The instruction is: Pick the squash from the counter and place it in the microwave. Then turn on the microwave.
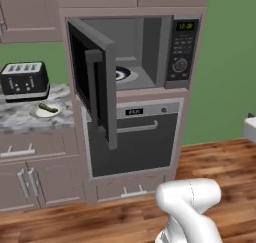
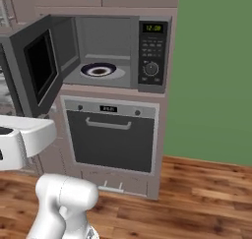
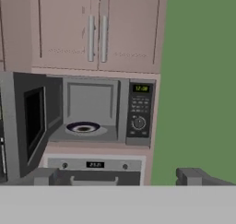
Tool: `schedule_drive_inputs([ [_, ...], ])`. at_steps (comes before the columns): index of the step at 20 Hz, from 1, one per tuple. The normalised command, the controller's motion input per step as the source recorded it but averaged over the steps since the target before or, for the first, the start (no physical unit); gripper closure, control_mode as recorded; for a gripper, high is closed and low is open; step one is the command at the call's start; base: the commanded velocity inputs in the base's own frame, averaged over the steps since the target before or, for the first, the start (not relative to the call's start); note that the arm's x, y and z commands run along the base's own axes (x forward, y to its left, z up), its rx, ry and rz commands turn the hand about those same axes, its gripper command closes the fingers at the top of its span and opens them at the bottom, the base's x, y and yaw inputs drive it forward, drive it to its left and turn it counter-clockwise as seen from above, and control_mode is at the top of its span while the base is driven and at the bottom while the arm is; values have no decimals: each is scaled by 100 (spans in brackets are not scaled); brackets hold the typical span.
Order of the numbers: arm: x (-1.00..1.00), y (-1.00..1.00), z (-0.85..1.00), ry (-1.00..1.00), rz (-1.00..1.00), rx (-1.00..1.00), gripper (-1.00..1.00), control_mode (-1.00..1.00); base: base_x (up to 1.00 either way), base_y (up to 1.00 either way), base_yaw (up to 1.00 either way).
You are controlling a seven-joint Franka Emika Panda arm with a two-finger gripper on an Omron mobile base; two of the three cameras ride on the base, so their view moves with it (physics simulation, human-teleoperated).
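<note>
The squash [image 1: 48, 107], small and dark green, lies on a white plate [image 1: 44, 112] on the marbled counter [image 1: 17, 119], left of the microwave [image 1: 150, 52]. The microwave's door [image 1: 95, 82] is swung open to the left, and a dark-rimmed dish sits on the round turntable [image 2: 98, 70] inside the cavity. Its control panel [image 2: 151, 51] with a green display and a knob is on the right. In the hand view my gripper [image 3: 120, 176] is open with nothing between its fingers. It faces the microwave [image 3: 92, 112] from a distance, far from the squash.
A black slotted toaster [image 1: 24, 81] stands behind the plate on the counter. An oven [image 1: 135, 137] with a horizontal handle sits under the microwave, and cabinets [image 3: 97, 29] hang above it. The open door juts out over the counter's right end. The floor is wood, beside a green wall.
</note>
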Motion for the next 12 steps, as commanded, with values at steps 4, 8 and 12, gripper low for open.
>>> schedule_drive_inputs([
  [4,0,0,0,0,0,0,-100,100,-32,78,4],
  [8,0,0,0,0,0,0,-100,100,-11,56,28],
  [12,0,0,0,0,0,0,-100,100,-5,12,57],
])
